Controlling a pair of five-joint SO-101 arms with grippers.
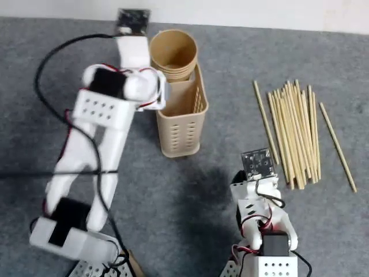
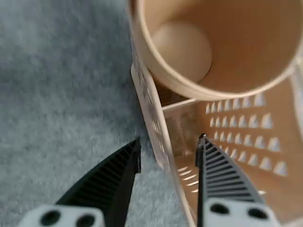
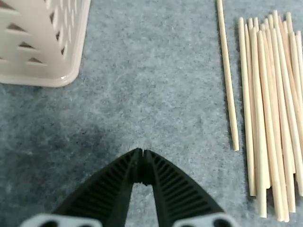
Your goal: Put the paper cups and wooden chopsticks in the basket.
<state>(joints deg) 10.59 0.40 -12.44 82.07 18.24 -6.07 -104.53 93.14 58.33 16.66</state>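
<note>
Already done: paper cups [image 1: 173, 55] nested in basket [image 1: 180, 135].
Left gripper [image 2: 169, 141]: wide, astride basket wall.
Right gripper [image 3: 142, 152]: closed, empty.
Next: chopsticks [image 1: 294, 133], its two o'clock.

My left claw [image 2: 169, 142] and right claw [image 3: 143, 151] are matt black ribbed plastic. The beige slotted plastic basket [image 1: 180, 124] looks smooth, the tan paper cups [image 1: 173, 52] matt, the pale wooden chopsticks [image 1: 294, 133] bare and unvarnished. The grey table [image 1: 190, 196] is fuzzy cloth.

paper cups [image 1: 173, 53] in basket's [image 1: 180, 137] far end, chopsticks [image 1: 294, 135] lying right of basket
</note>
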